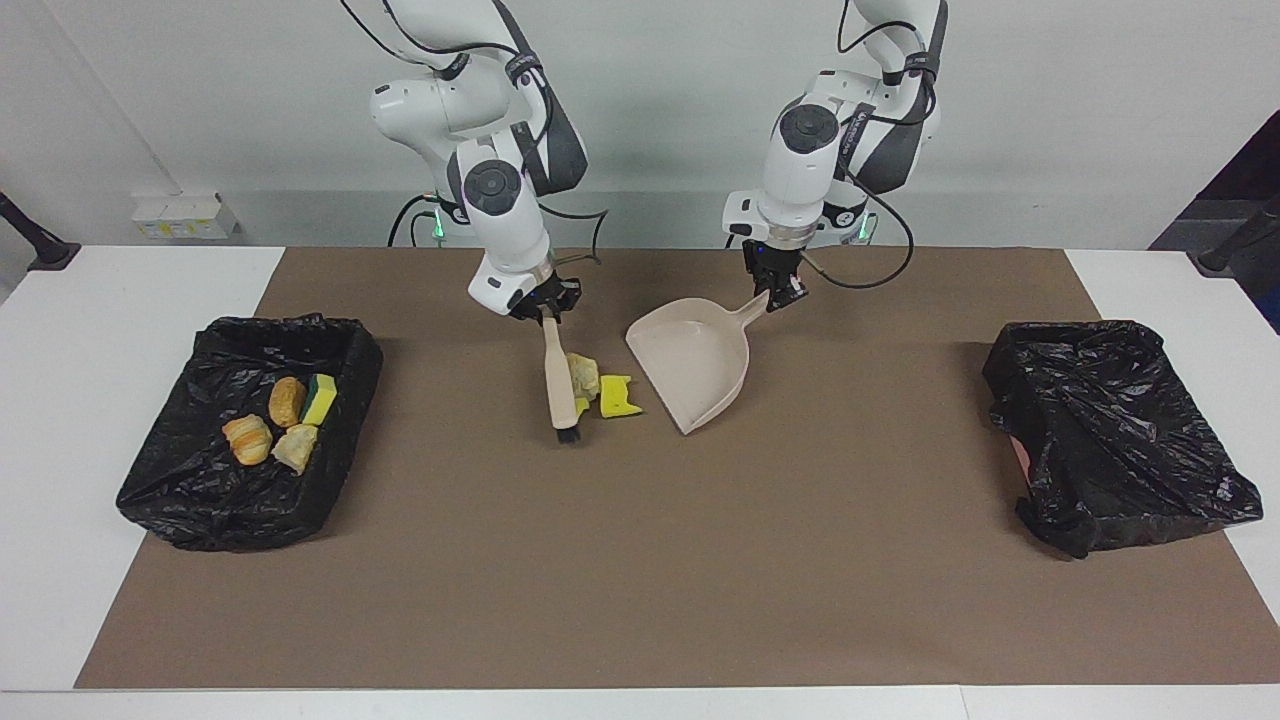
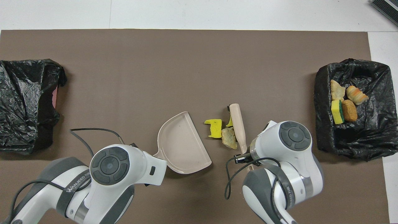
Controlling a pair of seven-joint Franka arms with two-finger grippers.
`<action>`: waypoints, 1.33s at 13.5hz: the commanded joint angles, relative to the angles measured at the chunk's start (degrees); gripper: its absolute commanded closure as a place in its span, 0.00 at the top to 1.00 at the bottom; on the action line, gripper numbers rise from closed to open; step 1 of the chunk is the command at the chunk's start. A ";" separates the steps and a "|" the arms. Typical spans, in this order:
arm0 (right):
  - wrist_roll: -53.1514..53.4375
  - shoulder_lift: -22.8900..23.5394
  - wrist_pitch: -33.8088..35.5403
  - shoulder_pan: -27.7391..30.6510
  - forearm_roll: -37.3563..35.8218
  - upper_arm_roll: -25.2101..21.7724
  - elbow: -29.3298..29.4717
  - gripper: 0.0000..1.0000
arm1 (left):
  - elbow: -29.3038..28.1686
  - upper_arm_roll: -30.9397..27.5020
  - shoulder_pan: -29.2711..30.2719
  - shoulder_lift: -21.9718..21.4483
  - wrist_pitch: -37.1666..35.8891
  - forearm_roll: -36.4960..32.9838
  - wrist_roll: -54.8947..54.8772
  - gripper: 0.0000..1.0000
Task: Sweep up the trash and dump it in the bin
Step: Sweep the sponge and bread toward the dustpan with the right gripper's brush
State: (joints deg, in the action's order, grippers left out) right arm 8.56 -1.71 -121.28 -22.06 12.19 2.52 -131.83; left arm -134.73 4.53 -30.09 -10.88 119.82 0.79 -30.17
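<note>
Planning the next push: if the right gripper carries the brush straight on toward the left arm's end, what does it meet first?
Likely the trash. The right gripper holds the brush against three trash pieces, just short of the pan's open edge.

White table (image 1: 100, 330), brown mat (image 1: 640, 560)

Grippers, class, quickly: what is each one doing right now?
Left gripper: shut on the dustpan handle.
Right gripper: shut on the brush handle, bristles on the mat beside the trash.
</note>
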 commanded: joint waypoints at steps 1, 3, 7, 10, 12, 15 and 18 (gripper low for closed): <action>1.28 3.54 0.26 -2.10 7.64 0.12 5.78 0.00 | -0.18 -0.58 -1.90 0.51 2.09 -1.94 2.22 0.00; 9.16 6.44 3.75 -3.95 7.94 0.12 12.71 0.00 | -0.71 -0.49 -3.64 0.51 2.26 -2.55 5.46 0.00; 6.84 5.66 10.45 -1.41 0.95 -0.41 15.47 0.00 | -0.80 -0.49 -3.57 0.51 2.00 -2.99 5.82 0.00; -2.02 5.13 10.54 0.08 -7.85 -0.32 13.62 0.00 | -0.71 -0.49 -3.04 0.77 2.70 -2.99 6.97 0.00; -7.73 8.02 8.88 0.18 -13.74 -0.24 13.80 0.00 | -0.71 -0.49 -2.87 1.13 2.97 -3.08 8.46 0.00; -9.26 11.80 7.12 -1.39 -16.40 0.03 14.15 0.00 | -1.24 -0.40 -1.91 1.21 4.19 -3.08 8.64 0.00; -8.65 13.13 6.05 -5.00 -15.54 0.20 14.50 0.00 | -1.94 -0.40 -1.90 2.01 4.90 -3.08 8.81 0.00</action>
State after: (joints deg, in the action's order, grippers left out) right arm 0.32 11.02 -115.52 -25.97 -2.99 2.32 -117.95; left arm -135.39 4.35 -32.26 -9.31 121.72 -1.21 -23.79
